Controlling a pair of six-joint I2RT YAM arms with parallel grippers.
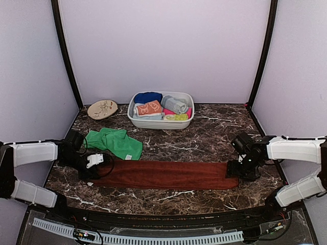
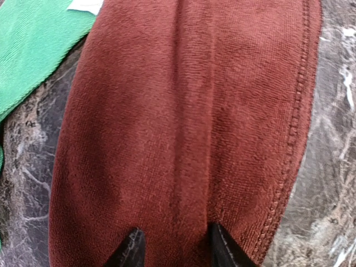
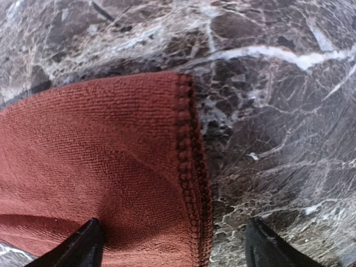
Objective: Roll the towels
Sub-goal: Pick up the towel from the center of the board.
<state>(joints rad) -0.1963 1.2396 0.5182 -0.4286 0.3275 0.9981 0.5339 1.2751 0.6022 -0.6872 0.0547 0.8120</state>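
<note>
The rust-brown towel (image 1: 166, 174) lies flat and unrolled on the desk (image 1: 204, 148), and the green towel (image 1: 115, 142) is crumpled; both remain to roll. The right end effector (image 3: 175, 246) is released. The left end effector (image 2: 177, 251) grasps no cloth.

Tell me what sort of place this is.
Probably a robot test booth, not a home: bare lilac walls enclose a marble-look tabletop, two robot arms reach over it, and rolled towels fill a white basin.

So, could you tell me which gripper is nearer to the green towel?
Left. The left gripper sits beside the green towel, at the left end of the rust-brown towel; the right gripper is at its far end.
</note>
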